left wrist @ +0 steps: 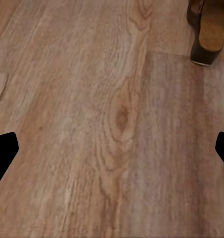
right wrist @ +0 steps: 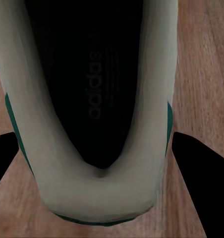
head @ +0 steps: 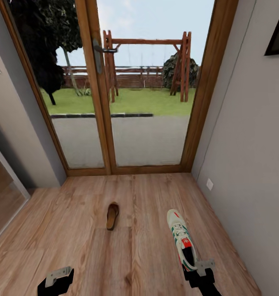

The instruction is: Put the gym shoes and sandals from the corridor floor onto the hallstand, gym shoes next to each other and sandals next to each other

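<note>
On wood floor (head: 73,230), right end effector (right wrist: 94,148) closed on gym shoe (head: 181,238) heel, sandal (head: 112,215) apart, left end effector (left wrist: 112,148) wide.

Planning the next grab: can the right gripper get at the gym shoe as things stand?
It already holds it. The right gripper is closed on the heel of the gym shoe, a finger on each side.

Even, soft daylight comes through the glazed door (head: 115,94); outside is bright, the sky pale and near washed out. The wood floor (head: 127,255) carries a faint sheen, with scarcely any cast shadows. The renders are slightly soft. In the right wrist view the sneaker (right wrist: 97,99) sits close and blurred, its inside very dark.
</note>
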